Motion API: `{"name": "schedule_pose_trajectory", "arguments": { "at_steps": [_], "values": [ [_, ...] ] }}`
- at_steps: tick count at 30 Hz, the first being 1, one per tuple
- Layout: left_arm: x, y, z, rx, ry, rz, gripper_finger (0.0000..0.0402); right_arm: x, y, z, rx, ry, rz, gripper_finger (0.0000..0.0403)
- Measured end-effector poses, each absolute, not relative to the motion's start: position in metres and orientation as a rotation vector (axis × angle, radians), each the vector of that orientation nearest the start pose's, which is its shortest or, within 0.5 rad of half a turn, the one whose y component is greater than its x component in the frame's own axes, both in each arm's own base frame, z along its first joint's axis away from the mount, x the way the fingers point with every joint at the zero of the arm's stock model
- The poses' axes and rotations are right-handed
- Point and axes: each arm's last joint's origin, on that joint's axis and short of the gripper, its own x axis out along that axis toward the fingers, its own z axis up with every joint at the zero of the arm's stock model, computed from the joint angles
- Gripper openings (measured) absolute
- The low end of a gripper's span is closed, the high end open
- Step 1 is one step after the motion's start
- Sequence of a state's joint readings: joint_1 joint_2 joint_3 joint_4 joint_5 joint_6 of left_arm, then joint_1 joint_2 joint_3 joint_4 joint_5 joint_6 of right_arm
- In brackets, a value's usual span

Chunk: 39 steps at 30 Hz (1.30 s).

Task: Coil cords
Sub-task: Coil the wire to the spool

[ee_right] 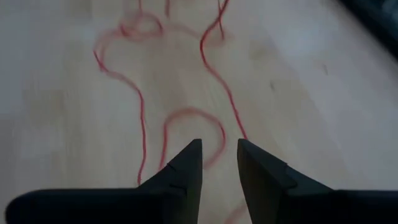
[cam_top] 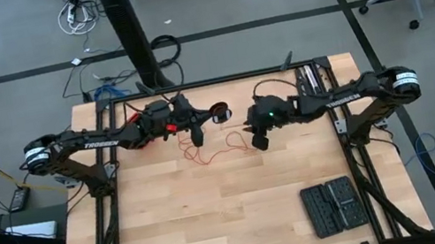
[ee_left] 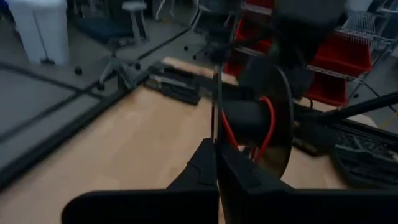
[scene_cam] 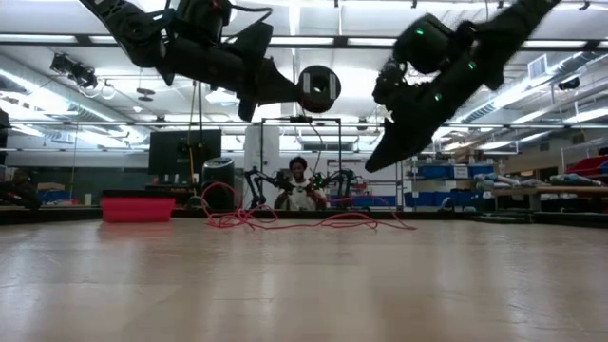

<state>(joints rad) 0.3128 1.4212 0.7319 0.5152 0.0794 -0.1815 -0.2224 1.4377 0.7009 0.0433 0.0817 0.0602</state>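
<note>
A thin red wire (cam_top: 209,152) lies in loose loops on the wooden table between my two grippers; it also shows in the low view (scene_cam: 313,222) and the right wrist view (ee_right: 186,118). A small black spool (cam_top: 218,115) hangs in the air with a few turns of red wire on its hub (ee_left: 245,121). My left gripper (cam_top: 198,131) is shut on the spool. Above the loops, my right gripper (ee_right: 219,155) is open and points slantwise down, touching nothing. My left gripper pinches the rim of the spool's thin near flange (ee_left: 215,134) between its two fingers, at their free ends. The fingers reach out nearly level from the table's left. The spool (scene_cam: 318,87) is lifted well clear of the table, its flanges upright.
A black slotted tray (cam_top: 333,206) lies near the table's front right corner. A black post (cam_top: 134,38) stands behind the far edge. A red bin stands on the table under my left arm, and beyond the table is a seated person (scene_cam: 299,185). Bare wood (cam_top: 182,227) fills the near half.
</note>
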Motion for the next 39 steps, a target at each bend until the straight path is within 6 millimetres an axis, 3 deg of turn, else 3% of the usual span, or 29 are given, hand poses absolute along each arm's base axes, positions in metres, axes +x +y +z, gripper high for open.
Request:
{"name": "schedule_pose_trajectory", "arguments": {
  "at_steps": [5,10,16,23,32,39],
  "values": [
    [0.289,0.092,0.242,-0.130,0.120,0.258,0.0000,0.254,-0.068,0.159,0.076,0.429,-0.340,0.0094],
    [0.290,0.093,0.249,-0.071,0.051,0.261,0.0001,0.244,-0.078,0.152,0.009,0.253,-0.377,0.0088],
    [0.289,0.095,0.262,-0.098,-0.087,0.345,0.0001,0.270,-0.101,0.151,0.092,0.253,-0.341,0.0087],
    [0.289,0.096,0.260,-0.132,-0.075,0.365,0.0001,0.300,-0.120,0.156,0.159,0.225,-0.177,0.0085],
    [0.289,0.097,0.255,-0.136,-0.031,0.371,0.0001,0.301,-0.129,0.163,0.120,0.218,-0.043,0.0084],
    [0.286,0.106,0.254,-0.165,-0.030,0.401,0.0001,0.296,-0.135,0.157,0.125,0.273,-0.056,0.0084]
  ]
}}
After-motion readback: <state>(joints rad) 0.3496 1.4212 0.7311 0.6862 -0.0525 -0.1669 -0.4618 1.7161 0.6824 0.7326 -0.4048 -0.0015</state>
